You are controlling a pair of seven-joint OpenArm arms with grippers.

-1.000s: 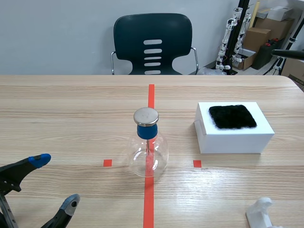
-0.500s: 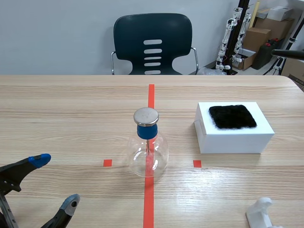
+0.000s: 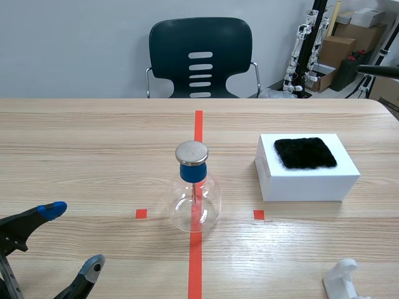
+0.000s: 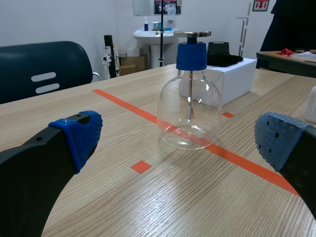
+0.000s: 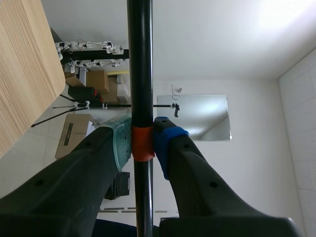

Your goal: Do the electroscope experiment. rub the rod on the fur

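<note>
A black fur patch (image 3: 305, 152) lies on top of a white box (image 3: 307, 182) right of the centre tape line; both show far ahead in the left wrist view, fur (image 4: 224, 59) and box (image 4: 237, 81). The glass electroscope flask (image 3: 194, 200) with blue stopper and metal cap stands on the line. My left gripper (image 3: 73, 238) rests open at the near left, the flask (image 4: 190, 108) ahead of its fingers. My right gripper (image 5: 143, 143) is shut on a black rod (image 5: 139, 59) at its orange band, raised off the table and out of the scene view.
A white plastic stand (image 3: 343, 279) sits at the near right edge of the table. A dark chair (image 3: 200, 57) stands behind the far edge. Boxes and equipment fill the back right corner of the room.
</note>
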